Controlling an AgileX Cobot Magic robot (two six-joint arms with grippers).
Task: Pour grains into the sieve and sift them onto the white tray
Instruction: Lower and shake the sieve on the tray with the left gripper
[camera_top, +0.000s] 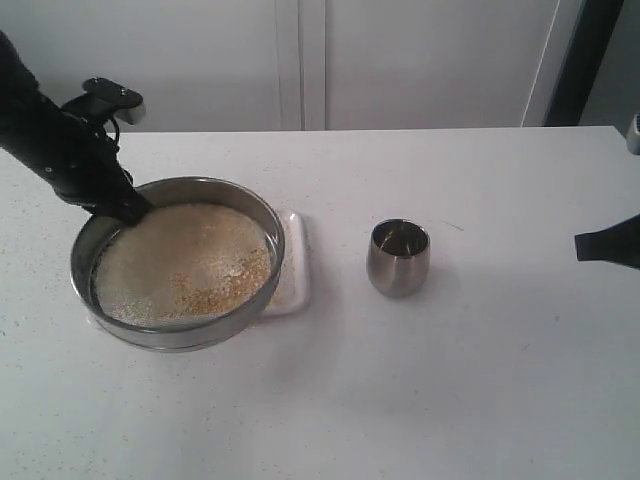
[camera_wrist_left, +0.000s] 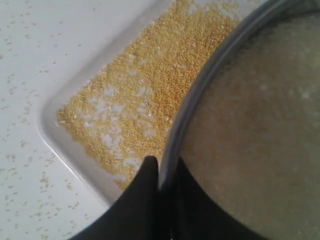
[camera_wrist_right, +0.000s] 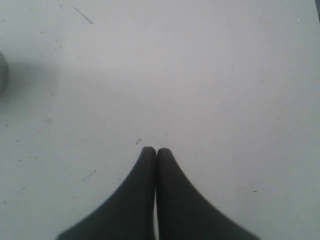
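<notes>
The wide steel sieve hangs over the white tray, covering most of it. Grains lie on its mesh, whitish ones across most of it and golden ones toward the near right. My left gripper is shut on the sieve's far-left rim, one finger outside and one inside. Fine golden grains cover the tray floor below, and the tray's rim shows beside them. My right gripper is shut and holds nothing, hovering over bare table at the exterior view's right edge.
A small steel cup stands upright on the table right of the tray; no grains show in it. Stray grains dot the white tabletop beside the tray. A white wall runs behind the table's far edge.
</notes>
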